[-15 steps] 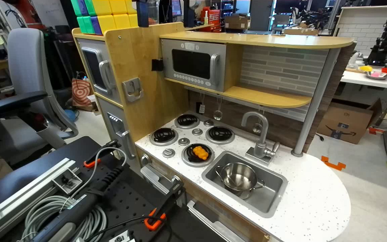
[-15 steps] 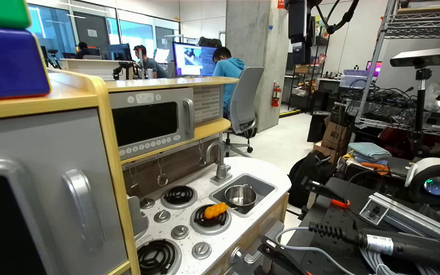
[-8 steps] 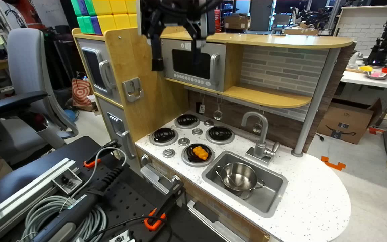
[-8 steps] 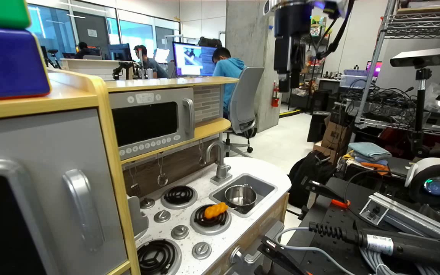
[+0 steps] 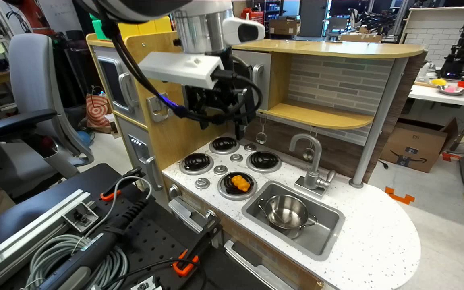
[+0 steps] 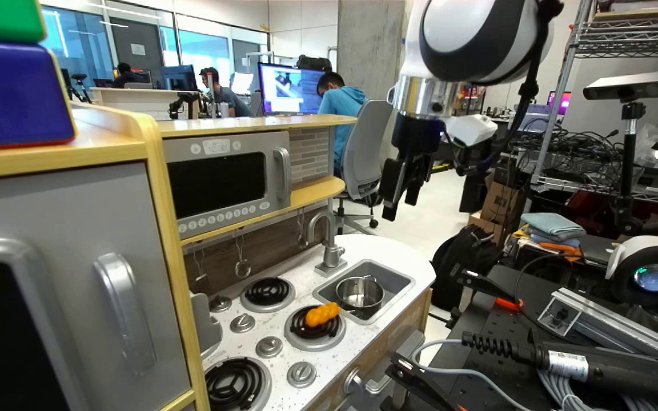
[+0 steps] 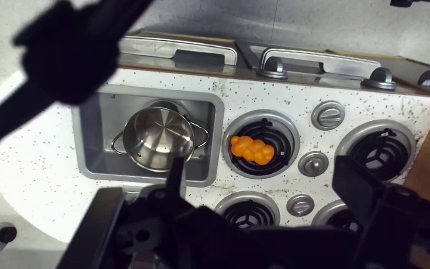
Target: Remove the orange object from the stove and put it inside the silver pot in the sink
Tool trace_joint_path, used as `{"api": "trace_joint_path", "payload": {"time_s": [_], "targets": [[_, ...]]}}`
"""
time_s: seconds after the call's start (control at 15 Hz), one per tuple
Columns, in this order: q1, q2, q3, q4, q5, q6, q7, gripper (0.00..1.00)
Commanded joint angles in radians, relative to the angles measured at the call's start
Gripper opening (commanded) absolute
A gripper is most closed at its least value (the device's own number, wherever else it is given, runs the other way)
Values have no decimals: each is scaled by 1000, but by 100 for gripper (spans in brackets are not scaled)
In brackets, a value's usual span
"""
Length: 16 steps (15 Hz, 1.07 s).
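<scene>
The orange object (image 5: 240,183), a lumpy piece, lies on the black coil of the stove burner (image 5: 224,195) nearest the sink; it also shows in an exterior view (image 6: 322,314) and in the wrist view (image 7: 253,150). The silver pot (image 5: 286,211) stands upright in the grey sink (image 5: 334,241); it also shows in an exterior view (image 6: 359,292) and in the wrist view (image 7: 158,139). My gripper (image 7: 259,160) is open and empty, its fingers wide apart. In both exterior views it hangs well above the counter, pointing down (image 5: 222,129) (image 6: 400,206).
The faucet (image 5: 314,161) rises behind the sink. The microwave (image 6: 223,182) and a wooden shelf (image 5: 320,114) overhang the counter's back. A tall wooden cabinet (image 5: 183,100) borders the stove. Several knobs (image 7: 328,115) and other burners (image 7: 380,151) surround the orange object.
The arm has come down into both exterior views, and the gripper is lower than before. The orange object and the pot have not moved.
</scene>
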Motion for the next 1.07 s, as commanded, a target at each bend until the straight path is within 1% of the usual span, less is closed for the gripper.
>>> {"api": "trace_joint_path", "payload": {"time_s": [0.0, 0.07, 0.13, 0.2, 0.33, 0.4, 0.47, 0.53, 0.6, 0.67, 0.73, 0.8, 0.93, 1.0], "targets": [[-3, 76, 32, 17, 35, 101, 31, 100], [-9, 28, 35, 9, 22, 19, 19, 100], [-11, -27, 18, -2, -43, -67, 31, 100], [-11, 59, 34, 9, -4, 34, 24, 100], [-12, 24, 29, 10, -20, -25, 24, 100], [-12, 9, 27, 9, -23, -36, 24, 100], [-10, 16, 30, 5, -7, -7, 36, 100], [-4, 47, 35, 14, 4, 31, 77, 100], [-1, 63, 37, 20, 8, 43, 103, 100], [6, 94, 39, 37, -14, 42, 162, 100], [18, 143, 45, 67, -12, 46, 224, 100], [33, 196, 50, 105, -7, 37, 298, 100], [75, 291, 38, 187, -35, 5, 452, 100], [108, 348, 18, 249, -62, -40, 528, 100]]}}
